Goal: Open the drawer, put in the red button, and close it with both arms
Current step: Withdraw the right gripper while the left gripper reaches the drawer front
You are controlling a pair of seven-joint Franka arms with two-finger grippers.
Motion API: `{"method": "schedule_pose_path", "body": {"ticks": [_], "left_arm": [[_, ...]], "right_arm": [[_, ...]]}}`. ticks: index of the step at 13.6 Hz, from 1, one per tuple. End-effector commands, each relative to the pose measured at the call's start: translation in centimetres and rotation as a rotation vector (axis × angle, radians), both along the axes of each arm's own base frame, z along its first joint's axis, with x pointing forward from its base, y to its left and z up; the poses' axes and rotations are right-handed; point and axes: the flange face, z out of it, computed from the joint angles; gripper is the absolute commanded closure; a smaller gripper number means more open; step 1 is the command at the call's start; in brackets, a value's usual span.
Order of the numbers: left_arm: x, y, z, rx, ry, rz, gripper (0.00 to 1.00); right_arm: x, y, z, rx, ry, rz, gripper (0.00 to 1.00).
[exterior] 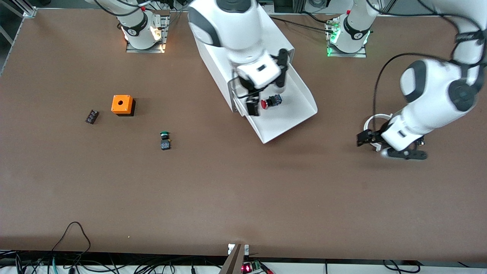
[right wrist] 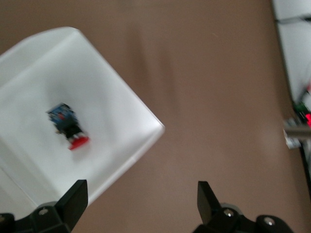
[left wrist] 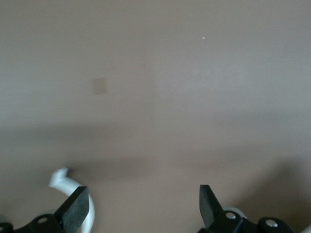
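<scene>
Two of the three task steps read as done: the drawer stands pulled out of the cabinet, and the red button lies inside it. Closing is left.

Across the front view from the right arm's end of the counter:

1. A small dark part and an orange box lie on the counter, well apart from the cabinet. Neither belongs in this step.
2. A green button lies on the counter nearer to the front camera than the orange box. It is untouched.
3. The right gripper hangs over the open drawer, high above the red button. Its fingers are spread and hold nothing. The right wrist view shows the button lying on its side on the drawer floor, clear of the fingers.
4. The left gripper is raised over the counter toward the left arm's end, well apart from the drawer. Its fingers are spread wide and empty. This arm is moving.

Remaining, as a judgement: the right gripper must clear the drawer, both grippers must reach the drawer front, and the drawer must be pushed fully into the cabinet.
</scene>
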Motion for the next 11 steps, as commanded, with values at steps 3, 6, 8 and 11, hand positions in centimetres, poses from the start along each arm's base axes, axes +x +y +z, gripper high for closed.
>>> {"method": "schedule_pose_path", "body": {"ticks": [3,6,8,11], "left_arm": [[-0.9,-11.7,-8.3,-0.060,0.021,0.177,0.00],[-3.8,-14.8,-9.3,-0.044,0.070,0.223,0.00],[-6.2,-16.1,-10.1,-0.031,0.105,0.188,0.00],[-11.4,-19.7,-9.0,-0.032,0.132,0.085,0.00]], "right_arm": [[4.8,-14.0,0.2,-0.006,0.080,-0.583,0.00],[6.1,-20.6,-0.6,0.002,0.123,-0.958,0.00],[7.2,-25.8,-0.5,-0.029,0.146,-1.151,0.00],[8.7,-35.3,0.1,-0.126,0.171,-1.328,0.00]]}}
